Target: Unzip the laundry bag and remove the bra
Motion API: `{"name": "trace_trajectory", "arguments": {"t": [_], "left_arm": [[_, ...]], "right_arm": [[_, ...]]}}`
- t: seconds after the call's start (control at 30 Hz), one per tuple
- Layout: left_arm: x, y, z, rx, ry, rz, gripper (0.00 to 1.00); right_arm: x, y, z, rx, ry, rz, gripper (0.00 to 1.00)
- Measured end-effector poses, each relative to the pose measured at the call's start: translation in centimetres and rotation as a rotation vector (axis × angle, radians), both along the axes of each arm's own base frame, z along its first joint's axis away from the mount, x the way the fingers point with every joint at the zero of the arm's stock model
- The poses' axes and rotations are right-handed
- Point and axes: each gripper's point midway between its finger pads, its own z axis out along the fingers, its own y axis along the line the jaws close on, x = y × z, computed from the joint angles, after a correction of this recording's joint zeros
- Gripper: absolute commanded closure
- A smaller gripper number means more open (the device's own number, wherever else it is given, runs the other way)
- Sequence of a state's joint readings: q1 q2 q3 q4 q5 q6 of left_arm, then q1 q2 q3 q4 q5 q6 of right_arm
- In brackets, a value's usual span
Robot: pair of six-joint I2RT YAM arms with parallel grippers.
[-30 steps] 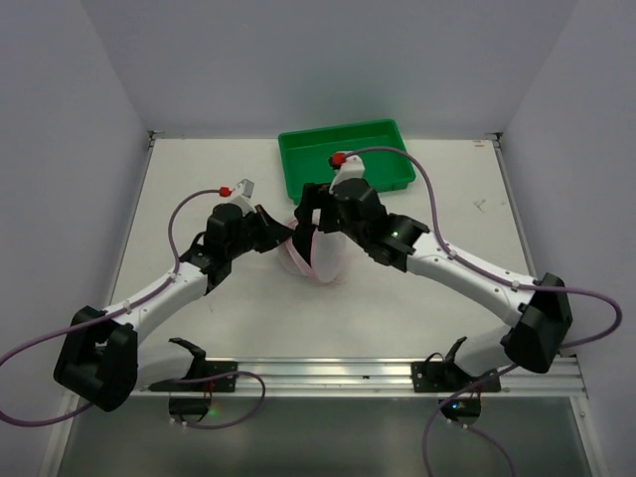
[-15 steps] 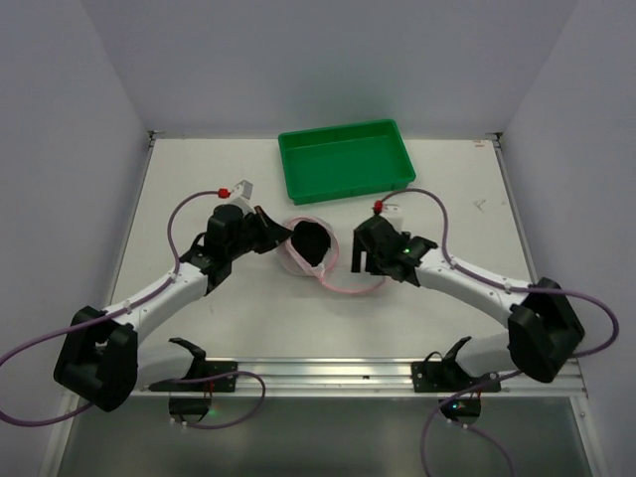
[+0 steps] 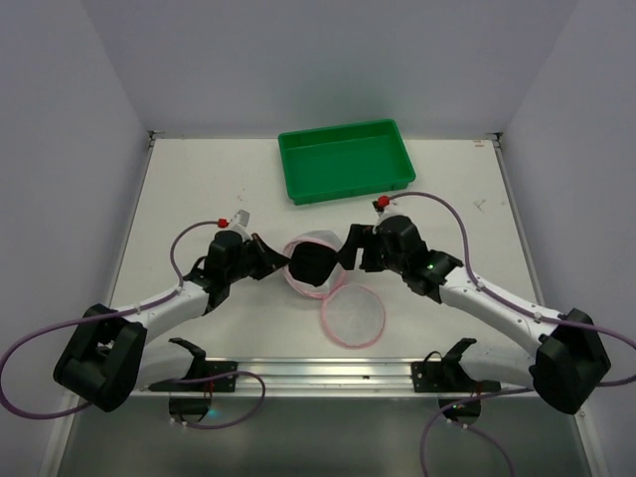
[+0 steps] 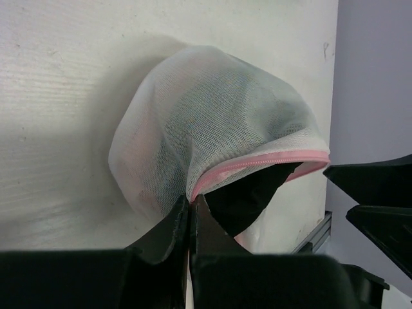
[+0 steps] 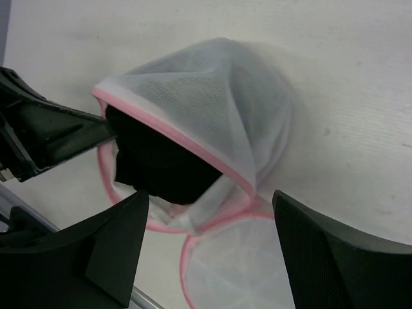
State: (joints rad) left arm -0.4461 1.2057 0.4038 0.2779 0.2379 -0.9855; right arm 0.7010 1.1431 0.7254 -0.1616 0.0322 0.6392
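Black left tool (image 4: 191, 211): is pinching tight on the pink trim (image 4: 257, 164) of the laundry bag (image 4: 206, 122), right at the lip of the opening. It is lifting that edge so the mesh dome is standing up like a hood and the mouth is gaping toward the other arm.
Right tool (image 5: 212, 215): is spreading its fingers wide, gripping nothing, and is facing straight into the mouth. I judge it is lining up to take the bra.
Bra (image 3: 311, 264): is showing as a dark bundle under the raised dome, bulging from the opening between the two tools. It is sitting within the bag, not yet out.
Bag halves: the bag is lying unzipped mid-counter (image 3: 199, 179). The dome is tipping up, and the other disc (image 3: 353, 316) is lying flat just beside it, nearer the arm bases.
Green tray (image 3: 345, 159): is sitting at the far side, well apart from the bag and taking no part.
Change since half a second ago: the right tool was standing off to the bag's right and is now sitting just beside the bra. The loose disc, then trailing under the dome, is now lying fully spread. The left arm is sitting slightly nearer its base.
Change since a second ago: the right tool was over the bag, hiding it.
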Motion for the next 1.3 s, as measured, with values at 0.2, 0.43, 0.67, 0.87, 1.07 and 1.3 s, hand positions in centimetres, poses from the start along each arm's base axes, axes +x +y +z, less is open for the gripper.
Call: {"name": "trace_trajectory", "arguments": {"t": [0.2,0.43,0.67,0.87,1.07,1.3], "left_arm": [[0.3,-0.4,0.8,-0.038,-0.022,0.000,0.89],[0.2,-0.5,1.0,-0.044,-0.025,-0.004,0.69],[0.2,-0.3,1.9,-0.043,-0.051,-0.003,0.60],[0.0,0.2,1.6,-0.006,-0.047,0.003,0.59],[-0.1,0.8,1.7,0.030,-0.058,0.012,0.60],[-0.1,0.9,1.7,0.042,-0.066,0.010,0.60]], "right_arm": [[0.9,6.0,0.0,-0.037,-0.009,0.143,0.18],[0.7,9.8,1.8,-0.100,-0.126,0.248,0.18],[1.7,9.8,-0.1,-0.210,-0.128,0.262,0.18],[1.7,9.5,-3.8,-0.302,-0.063,0.274,0.18],[1.7,9.0,-6.5,-0.362,-0.017,0.272,0.26],[2.1,8.8,-7.2,-0.395,-0.019,0.271,0.71]]}}
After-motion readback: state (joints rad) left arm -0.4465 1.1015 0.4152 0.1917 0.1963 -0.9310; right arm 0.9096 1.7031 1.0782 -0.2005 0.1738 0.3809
